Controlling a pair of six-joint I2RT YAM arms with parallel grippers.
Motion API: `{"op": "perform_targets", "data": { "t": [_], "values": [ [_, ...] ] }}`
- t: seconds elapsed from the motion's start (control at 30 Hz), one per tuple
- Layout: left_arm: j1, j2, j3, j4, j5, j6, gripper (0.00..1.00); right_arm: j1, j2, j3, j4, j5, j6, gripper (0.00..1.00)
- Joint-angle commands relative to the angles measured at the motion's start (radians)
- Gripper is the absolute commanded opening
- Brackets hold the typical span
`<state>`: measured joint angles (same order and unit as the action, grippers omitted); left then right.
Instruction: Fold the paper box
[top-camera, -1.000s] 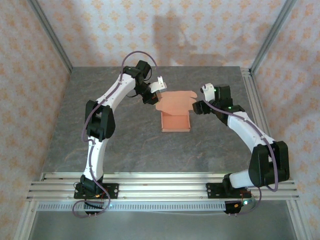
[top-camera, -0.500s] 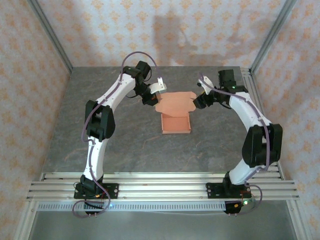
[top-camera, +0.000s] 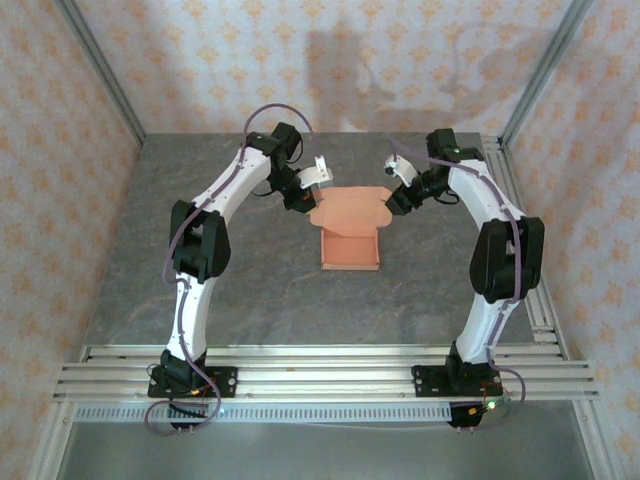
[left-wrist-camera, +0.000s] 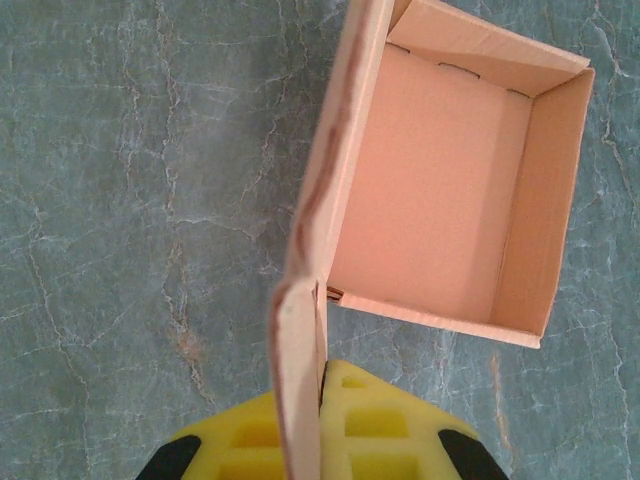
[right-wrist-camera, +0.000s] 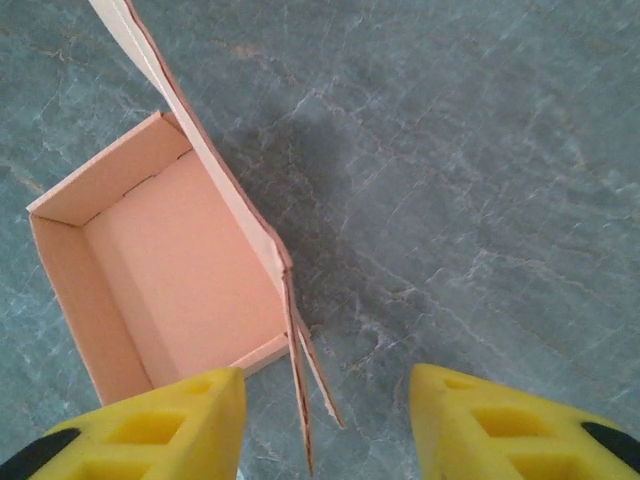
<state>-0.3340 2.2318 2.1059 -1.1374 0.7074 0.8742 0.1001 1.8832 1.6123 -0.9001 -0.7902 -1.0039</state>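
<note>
Seen from above, the paper box (top-camera: 351, 245) sat on the table (top-camera: 250, 290) between the left gripper (top-camera: 305, 200) and the right gripper (top-camera: 396, 200), with its lid (top-camera: 350, 207) raised.

On the left wrist camera, the left gripper (left-wrist-camera: 318, 400) was clamped on the lid's side edge, and the open tray lay just ahead to its right.

On the right wrist camera, the right gripper (right-wrist-camera: 325, 420) stood parted astride the lid's other edge without touching it.

The lid fold seemed to be in hand. Next, the right gripper would need to pinch its edge so both could lower the lid.

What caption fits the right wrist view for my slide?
Right gripper open astride an upright flap of the paper box.
</note>
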Motion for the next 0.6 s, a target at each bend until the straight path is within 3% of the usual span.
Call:
{"op": "perform_targets", "data": {
  "t": [0.0, 0.2, 0.43, 0.57],
  "values": [
    [0.005, -0.034, 0.021, -0.042, 0.021, 0.024, 0.00, 0.014, 0.013, 0.028, -0.069, -0.023, -0.037, 0.46],
    [0.005, -0.035, 0.020, -0.044, 0.023, 0.024, 0.00, 0.022, 0.035, 0.042, -0.076, -0.003, -0.028, 0.34],
    [0.006, -0.038, 0.020, -0.046, 0.023, 0.023, 0.00, 0.024, 0.048, 0.066, -0.103, -0.002, -0.025, 0.02],
    [0.006, -0.044, 0.018, -0.039, 0.027, 0.013, 0.00, 0.031, 0.026, 0.049, -0.085, 0.006, -0.005, 0.00]
  ]
}}
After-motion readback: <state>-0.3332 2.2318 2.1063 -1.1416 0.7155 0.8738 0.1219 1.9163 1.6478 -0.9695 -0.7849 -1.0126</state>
